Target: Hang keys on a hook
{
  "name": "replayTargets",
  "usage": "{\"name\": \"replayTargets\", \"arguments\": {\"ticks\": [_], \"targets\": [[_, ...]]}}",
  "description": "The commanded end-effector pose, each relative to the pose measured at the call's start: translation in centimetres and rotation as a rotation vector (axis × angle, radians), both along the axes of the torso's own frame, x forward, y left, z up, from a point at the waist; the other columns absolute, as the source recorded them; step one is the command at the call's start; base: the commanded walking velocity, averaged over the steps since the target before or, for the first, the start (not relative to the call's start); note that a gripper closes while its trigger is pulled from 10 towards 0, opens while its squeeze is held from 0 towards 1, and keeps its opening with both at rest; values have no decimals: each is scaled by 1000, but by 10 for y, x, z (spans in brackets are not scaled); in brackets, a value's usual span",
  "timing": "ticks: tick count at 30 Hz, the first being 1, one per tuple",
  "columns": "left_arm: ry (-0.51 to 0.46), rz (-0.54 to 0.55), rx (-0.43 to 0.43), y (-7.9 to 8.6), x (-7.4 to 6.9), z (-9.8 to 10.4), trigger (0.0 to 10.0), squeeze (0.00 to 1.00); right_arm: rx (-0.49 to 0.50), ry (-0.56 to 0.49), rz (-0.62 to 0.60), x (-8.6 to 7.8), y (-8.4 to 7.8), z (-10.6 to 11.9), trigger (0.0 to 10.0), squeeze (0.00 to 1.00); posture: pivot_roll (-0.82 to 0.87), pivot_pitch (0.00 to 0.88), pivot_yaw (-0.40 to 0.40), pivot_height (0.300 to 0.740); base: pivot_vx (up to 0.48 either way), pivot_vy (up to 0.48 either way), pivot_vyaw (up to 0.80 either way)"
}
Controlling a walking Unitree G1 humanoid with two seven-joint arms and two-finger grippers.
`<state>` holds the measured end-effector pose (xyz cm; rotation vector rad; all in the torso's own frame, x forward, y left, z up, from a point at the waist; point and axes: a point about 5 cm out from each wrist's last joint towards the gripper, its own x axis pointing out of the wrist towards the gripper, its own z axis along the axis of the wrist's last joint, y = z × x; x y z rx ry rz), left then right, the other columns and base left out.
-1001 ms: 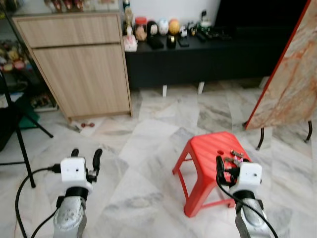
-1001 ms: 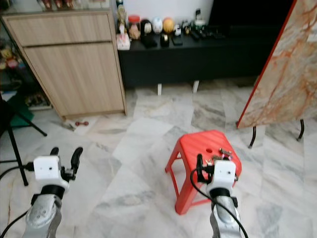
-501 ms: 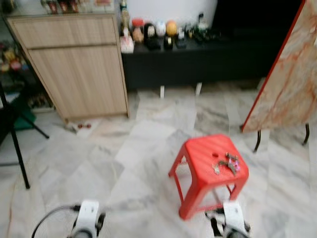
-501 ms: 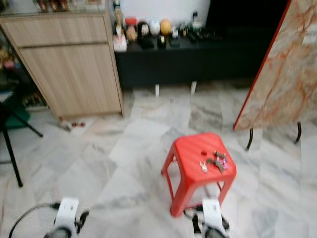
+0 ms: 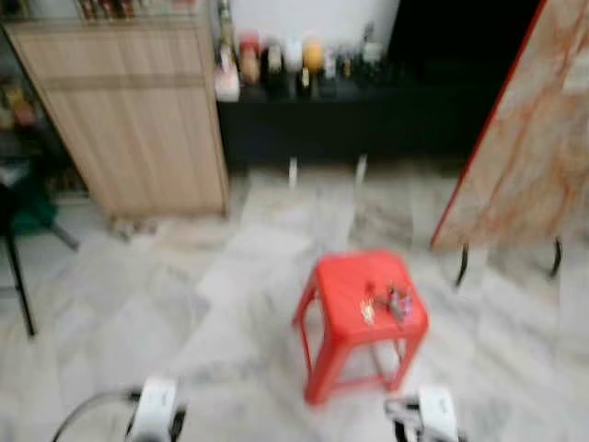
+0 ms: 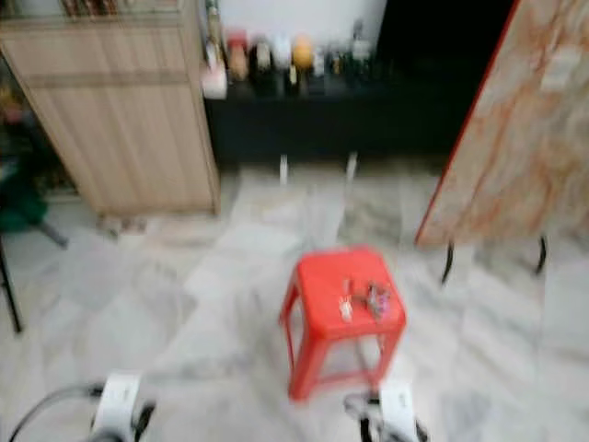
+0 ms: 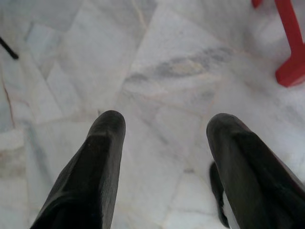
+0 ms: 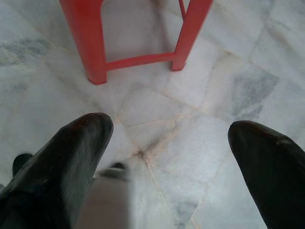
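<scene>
While both arms hang low at the near edge of the blurred head views, the left gripper points down at bare marble floor, its two black fingers spread wide with nothing between them. The right gripper hangs over floor too, jaws equally wide and empty, with the stool's red legs just ahead of it. Out in front stands the red stool, and there are the keys, a small bunch lying on its seat, towards the right side. Beyond it, to the right, a marble-patterned board with a red edge leans on dark legs. Far left, a wooden cabinet; beside it, against the back wall, a low black shelf carries a row of small, blurred ornaments.
</scene>
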<state>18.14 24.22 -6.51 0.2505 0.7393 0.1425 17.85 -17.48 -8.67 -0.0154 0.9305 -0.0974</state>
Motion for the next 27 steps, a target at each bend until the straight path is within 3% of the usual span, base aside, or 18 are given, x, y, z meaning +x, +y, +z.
{"name": "replayTargets", "arguments": {"ticks": [1, 16, 27], "targets": [[18, -1, -16, -8, -2, -4, 10000, 0, -16, 10, -16, -3, -10, 0, 10000, 0, 97, 45, -49, 740, 0, -322, 0], [118, 25, -85, -19, -18, -17, 10000, 0, -8, 28, 9, -6, -9, -2, 10000, 0, 98, 23, -56, 740, 0, -40, 0], [141, 45, -93, -13, -20, -18, 10000, 0, -6, 31, 17, -6, -9, -2, 10000, 0, 105, 22, -66, 740, 0, 0, 0]]}}
